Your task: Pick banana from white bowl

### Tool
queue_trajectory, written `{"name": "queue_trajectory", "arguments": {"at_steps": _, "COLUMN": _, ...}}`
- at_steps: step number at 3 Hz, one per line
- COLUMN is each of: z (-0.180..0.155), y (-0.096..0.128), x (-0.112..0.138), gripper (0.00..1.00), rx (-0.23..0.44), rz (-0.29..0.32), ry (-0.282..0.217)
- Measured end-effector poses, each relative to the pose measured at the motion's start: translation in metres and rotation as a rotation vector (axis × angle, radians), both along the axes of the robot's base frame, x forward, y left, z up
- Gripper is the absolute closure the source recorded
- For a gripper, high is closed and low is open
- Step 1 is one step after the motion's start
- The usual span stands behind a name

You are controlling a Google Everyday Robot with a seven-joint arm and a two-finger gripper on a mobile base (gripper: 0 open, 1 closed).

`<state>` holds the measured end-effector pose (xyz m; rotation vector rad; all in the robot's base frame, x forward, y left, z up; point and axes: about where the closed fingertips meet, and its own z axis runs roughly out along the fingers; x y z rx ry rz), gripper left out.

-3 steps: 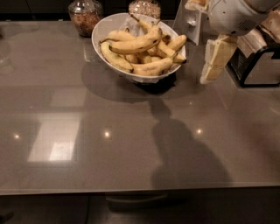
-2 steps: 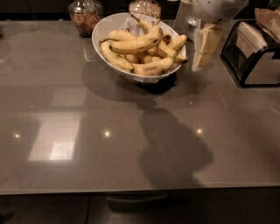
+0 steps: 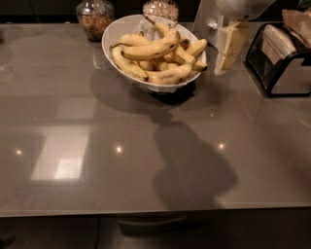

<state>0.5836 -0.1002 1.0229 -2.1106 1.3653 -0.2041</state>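
A wide white bowl stands at the back middle of the grey table. It is heaped with several yellow bananas, some with brown spots; one long banana lies across the top. My gripper hangs down from the top edge of the view, just right of the bowl's right rim and at about the height of the bananas. It holds nothing that I can see. The arm above it is cut off by the frame.
Two glass jars with brown contents stand behind the bowl, one at the left and one at the middle. A black wire holder with napkins stands to the right of the gripper. The arm's shadow falls on the table in front of the bowl.
My gripper has moved left and slightly up, from near the black holder to right beside the bowl's right rim. The bowl and bananas have not moved.
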Motion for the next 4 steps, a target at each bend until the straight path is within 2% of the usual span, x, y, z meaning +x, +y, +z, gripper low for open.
{"name": "queue_trajectory", "arguments": {"at_steps": 1, "z": -0.001, "y": 0.009, "x": 0.017, "gripper": 0.00, "rx": -0.061, "rz": 0.046, "ry": -0.090}}
{"name": "queue_trajectory", "arguments": {"at_steps": 2, "z": 0.000, "y": 0.026, "x": 0.045, "gripper": 0.00, "rx": -0.137, "rz": 0.131, "ry": -0.189}}
{"name": "queue_trajectory", "arguments": {"at_steps": 3, "z": -0.005, "y": 0.041, "x": 0.069, "gripper": 0.18, "rx": -0.196, "rz": 0.205, "ry": -0.232}}
{"name": "queue_trajectory", "arguments": {"at_steps": 4, "z": -0.015, "y": 0.049, "x": 0.087, "gripper": 0.34, "rx": -0.241, "rz": 0.252, "ry": -0.235}}
